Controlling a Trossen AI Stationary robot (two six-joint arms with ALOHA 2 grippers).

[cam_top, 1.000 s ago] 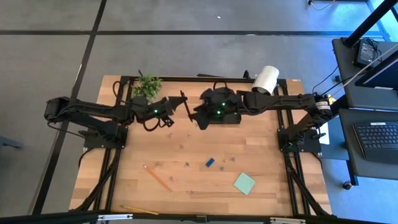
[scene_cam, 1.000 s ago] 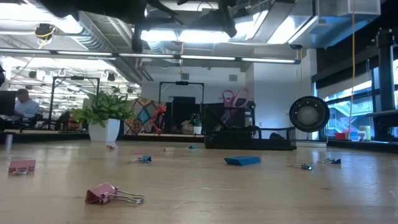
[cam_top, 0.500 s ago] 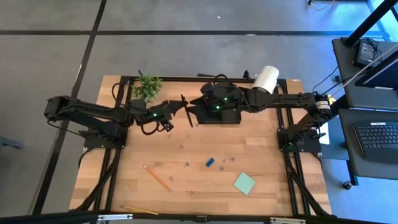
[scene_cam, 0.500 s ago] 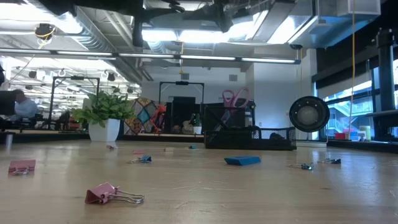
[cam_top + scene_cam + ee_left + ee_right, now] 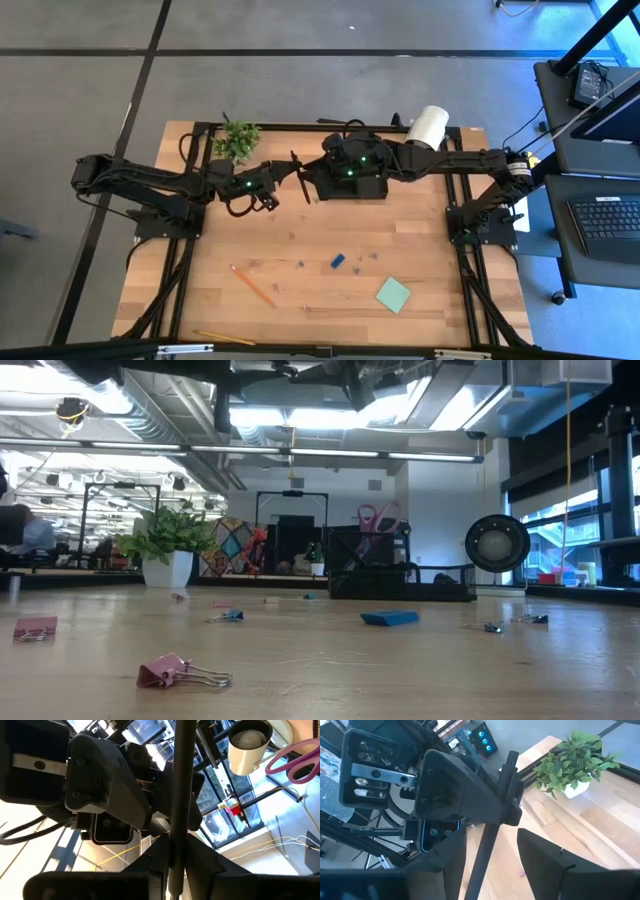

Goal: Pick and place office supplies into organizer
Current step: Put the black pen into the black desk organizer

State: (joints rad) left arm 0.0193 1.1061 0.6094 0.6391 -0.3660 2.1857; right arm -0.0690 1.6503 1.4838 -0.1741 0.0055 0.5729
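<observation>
Honestly, much of this is hard for me to make out from above: both my grippers meet in a dark knot at upper centre of the high view, and my right arm covers most of the organizer (image 5: 365, 188), so its compartments are hidden there. In the low view the organizer (image 5: 400, 575) shows right of centre at the far table edge, with purple-handled scissors (image 5: 375, 517) standing up out of it.

My left gripper (image 5: 172, 855) is pinched on a thin black pen (image 5: 180, 780); its fingers press against the shaft from both sides. In the high view the pen (image 5: 298, 176) reads as a short dark stick, long axis running roughly top to bottom of the frame with a slight lean, just left of the organizer. Which end is the tip I cannot tell.

My right gripper (image 5: 492, 855) stands spread, one finger on each side of the same pen (image 5: 495, 815), not touching it.

Lower in the high view lie an orange pencil (image 5: 253, 286), a tiny blue block (image 5: 338, 262) and a light-green sticky-note pad (image 5: 393, 295).
</observation>
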